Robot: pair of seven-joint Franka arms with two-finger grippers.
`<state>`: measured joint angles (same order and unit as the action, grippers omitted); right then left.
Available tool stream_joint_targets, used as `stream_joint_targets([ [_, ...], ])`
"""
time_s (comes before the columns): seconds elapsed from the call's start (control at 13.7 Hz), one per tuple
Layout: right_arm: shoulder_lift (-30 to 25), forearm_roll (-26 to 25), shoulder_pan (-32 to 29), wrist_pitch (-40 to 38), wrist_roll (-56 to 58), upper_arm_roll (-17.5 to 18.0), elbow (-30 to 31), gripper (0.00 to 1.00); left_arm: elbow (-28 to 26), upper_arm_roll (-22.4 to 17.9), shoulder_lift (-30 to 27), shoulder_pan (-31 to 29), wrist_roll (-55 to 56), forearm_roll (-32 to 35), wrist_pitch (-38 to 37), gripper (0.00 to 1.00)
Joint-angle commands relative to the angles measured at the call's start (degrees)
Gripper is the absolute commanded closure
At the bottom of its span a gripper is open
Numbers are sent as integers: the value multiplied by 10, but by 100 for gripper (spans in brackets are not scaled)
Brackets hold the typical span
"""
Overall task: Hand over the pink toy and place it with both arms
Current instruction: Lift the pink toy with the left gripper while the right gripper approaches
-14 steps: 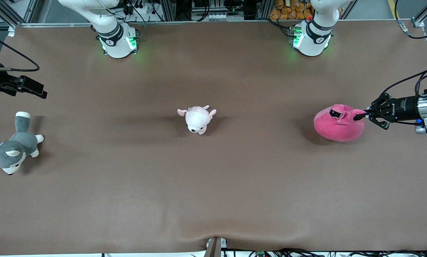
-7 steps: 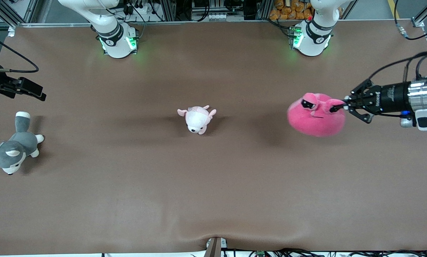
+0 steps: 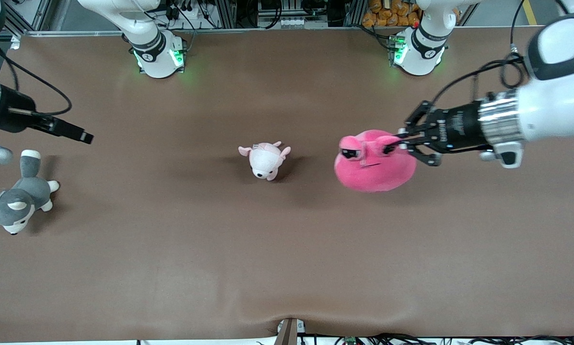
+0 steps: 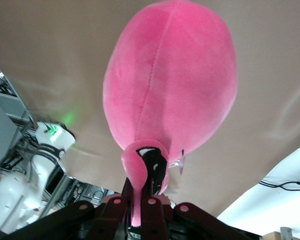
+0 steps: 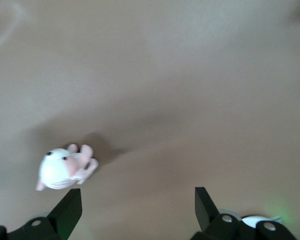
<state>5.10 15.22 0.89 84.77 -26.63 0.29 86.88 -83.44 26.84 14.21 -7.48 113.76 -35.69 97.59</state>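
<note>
I have the left gripper (image 3: 398, 140) clenched on an eye stalk of the round hot-pink plush toy (image 3: 374, 165), hanging over the brown cloth table (image 3: 287, 249) at 3 o'clock of the small pale pink-and-white plush animal (image 3: 264, 160) | pinched there so the body stays free for taking | right gripper (image 3: 81, 136), fingers spread and empty, moves in over the table at 1 o'clock of the grey-and-white plush dog (image 3: 18, 199)

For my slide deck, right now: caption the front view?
Left pincer carries the pink toy aloft by an eye stalk; right pincer moves in open.

Brown tabletop cover (image 3: 287, 249), wrinkled at near edge; metal framing (image 3: 248, 14), cables, maybe orange bags (image 3: 387, 12) w/ them.
</note>
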Motion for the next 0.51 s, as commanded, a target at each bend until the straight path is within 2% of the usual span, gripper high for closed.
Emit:
stream_joint_targets([
  [0.0,12,45,17,-1,-92,-1,-2,0,23,-3,11,75,95,0,67,100],
  [0.15,19,78,32,4,-148,-1,-3,0,25,-5,17,114,135,3,106,100],
  [0.37,38,183,52,7,-267,-1,-2,0,26,-5,21,148,165,3,132,100],
  [0.44,39,200,65,11,-299,-1,-2,0,26,-5,21,160,179,2,147,100],
])
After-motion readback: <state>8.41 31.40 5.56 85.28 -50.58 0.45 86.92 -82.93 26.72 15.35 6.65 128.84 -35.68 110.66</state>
